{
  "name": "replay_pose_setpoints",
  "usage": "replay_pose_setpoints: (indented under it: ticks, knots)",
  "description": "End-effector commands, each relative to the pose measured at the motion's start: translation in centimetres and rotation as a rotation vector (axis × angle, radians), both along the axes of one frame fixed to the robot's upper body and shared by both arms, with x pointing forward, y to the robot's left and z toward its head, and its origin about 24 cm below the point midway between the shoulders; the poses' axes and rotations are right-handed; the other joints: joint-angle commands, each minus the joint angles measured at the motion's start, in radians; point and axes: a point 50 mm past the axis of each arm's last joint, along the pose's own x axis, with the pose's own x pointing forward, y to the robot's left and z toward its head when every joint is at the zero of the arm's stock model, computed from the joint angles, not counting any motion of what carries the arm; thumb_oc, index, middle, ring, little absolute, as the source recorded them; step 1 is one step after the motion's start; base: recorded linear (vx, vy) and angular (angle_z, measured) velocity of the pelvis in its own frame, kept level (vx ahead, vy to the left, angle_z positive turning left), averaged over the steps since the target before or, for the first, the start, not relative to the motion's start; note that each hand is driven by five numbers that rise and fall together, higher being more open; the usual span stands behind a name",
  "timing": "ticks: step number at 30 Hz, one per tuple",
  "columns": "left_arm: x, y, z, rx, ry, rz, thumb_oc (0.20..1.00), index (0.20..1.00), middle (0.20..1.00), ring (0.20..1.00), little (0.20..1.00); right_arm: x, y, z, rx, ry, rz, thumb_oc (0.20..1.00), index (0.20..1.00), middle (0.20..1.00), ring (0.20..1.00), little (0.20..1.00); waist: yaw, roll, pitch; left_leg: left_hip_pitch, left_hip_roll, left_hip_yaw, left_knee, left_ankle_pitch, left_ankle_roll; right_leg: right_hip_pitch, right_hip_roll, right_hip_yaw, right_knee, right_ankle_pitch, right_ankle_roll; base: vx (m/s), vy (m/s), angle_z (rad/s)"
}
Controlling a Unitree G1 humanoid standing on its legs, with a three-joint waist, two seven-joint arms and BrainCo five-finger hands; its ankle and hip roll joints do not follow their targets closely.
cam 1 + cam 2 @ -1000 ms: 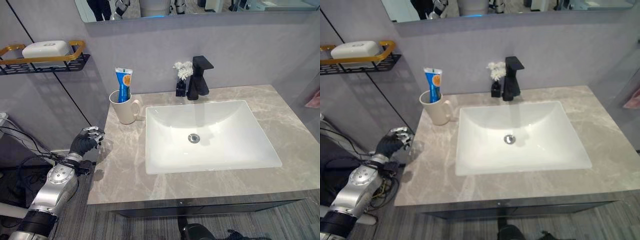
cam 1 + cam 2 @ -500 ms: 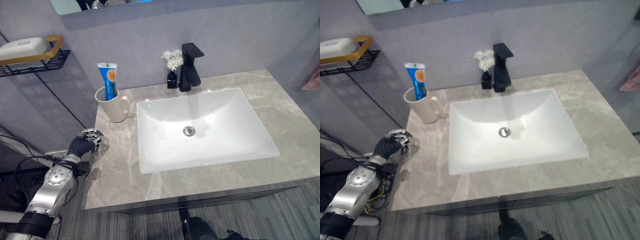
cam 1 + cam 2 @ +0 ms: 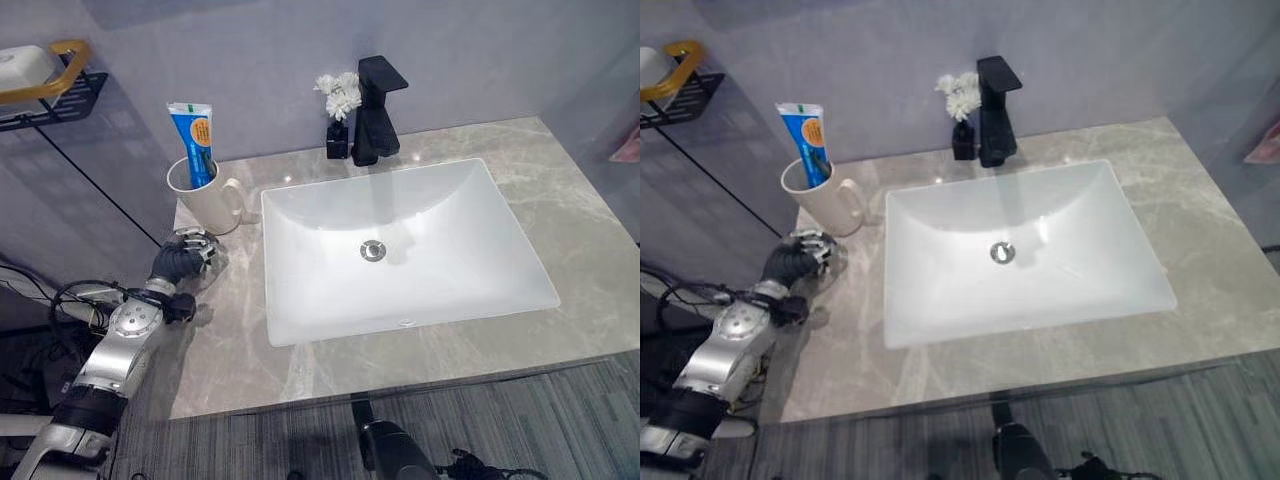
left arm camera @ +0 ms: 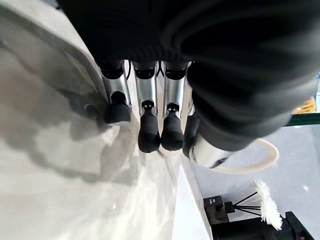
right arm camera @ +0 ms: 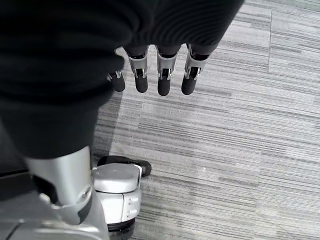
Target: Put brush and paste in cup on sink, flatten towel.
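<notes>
A white cup (image 3: pixel 203 197) stands at the counter's back left with a blue toothpaste tube (image 3: pixel 192 142) upright inside it. My left hand (image 3: pixel 180 260) rests over the counter's left edge, just in front of the cup and a little apart from it. Its fingers (image 4: pixel 149 120) are curled nearly shut over the stone and hold nothing; the cup's handle (image 4: pixel 252 161) shows right behind them. My right hand (image 5: pixel 161 70) hangs low over the striped floor, fingers straight and empty.
A white basin (image 3: pixel 300 270) is sunk in the grey marble counter (image 3: pixel 225 350). A black faucet (image 3: pixel 376 125) and a small vase of white flowers (image 3: pixel 337 100) stand behind it. A gold-rimmed wall shelf (image 3: pixel 50 75) is at the upper left. Something pink (image 3: pixel 627 148) shows at the right edge.
The camera has shifted, so the whole sink sits differently in the picture. Relative to the cup, my left hand has moved right, from beside the counter to over its left edge.
</notes>
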Motion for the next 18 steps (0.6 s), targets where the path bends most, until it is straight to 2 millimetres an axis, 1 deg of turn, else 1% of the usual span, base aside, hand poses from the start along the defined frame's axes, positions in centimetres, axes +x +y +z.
replay_pose_setpoints:
  ticks: [1,4,6,10,13,16,18]
  knots:
    - [0.8,-0.1,0.6,-0.01,-0.031,0.015,0.2,0.2,0.2,0.2,0.2,-0.9,0.5,-0.4,-0.001,0.026,0.003,1.0,1.0,1.0,1.0,1.0,-0.018,-0.036,-0.002,0.125,-0.091,0.02,0.001,-0.024,0.033,-0.068,-0.065,-0.015,-0.107,0.219,0.078,0.0,0.0,0.0]
    - [1.7,-0.5,1.3,-0.035,-0.062,0.038,0.2,0.2,0.2,0.2,0.2,-0.4,0.8,-0.3,-0.001,0.01,0.011,1.0,1.0,1.0,1.0,1.0,-0.022,-0.035,0.003,0.119,-0.086,0.022,0.001,-0.022,0.03,-0.085,-0.06,-0.02,-0.103,0.218,0.075,0.0,0.0,0.0]
    - [1.8,-0.5,1.4,-0.044,-0.067,0.046,0.2,0.2,0.2,0.2,0.2,-0.3,0.8,-0.3,0.001,0.005,0.012,1.0,1.0,1.0,1.0,1.0,-0.023,-0.034,0.003,0.115,-0.085,0.024,0.001,-0.021,0.029,-0.089,-0.059,-0.02,-0.103,0.218,0.075,0.0,0.0,0.0]
    - [2.6,-0.2,1.7,-0.063,-0.07,0.09,0.2,0.2,0.2,0.2,0.2,-0.1,0.8,-0.2,-0.007,-0.007,0.025,1.0,1.0,1.0,1.0,1.0,-0.027,-0.035,0.004,0.107,-0.077,0.035,0.001,-0.017,0.024,-0.097,-0.047,-0.016,-0.111,0.22,0.073,0.0,0.0,0.0]
    - [3.2,-0.1,1.9,-0.076,-0.073,0.11,0.2,0.2,0.2,0.2,0.2,0.4,0.9,-0.1,0.009,-0.022,0.038,1.0,1.0,1.0,1.0,1.0,-0.032,-0.037,0.009,0.083,-0.072,0.032,0.001,-0.002,0.016,-0.113,-0.051,-0.02,-0.125,0.226,0.073,-0.05,-0.013,-0.01]
    - [3.8,0.4,1.9,-0.08,-0.063,0.151,0.2,0.2,0.2,0.2,0.2,0.5,0.8,0.0,0.005,-0.025,0.044,1.0,1.0,1.0,1.0,1.0,-0.036,-0.044,0.008,0.061,-0.07,0.029,0.001,0.004,0.011,-0.124,-0.056,-0.024,-0.134,0.231,0.072,-0.04,-0.022,0.04]
    - [4.1,0.6,2.0,-0.085,-0.057,0.168,0.2,0.2,0.2,0.2,0.2,0.2,0.7,-0.1,-0.002,-0.016,0.038,1.0,1.0,1.0,1.0,1.0,-0.038,-0.045,0.009,0.061,-0.069,0.032,0.001,0.0,0.011,-0.124,-0.055,-0.024,-0.134,0.231,0.071,0.0,0.0,0.0]
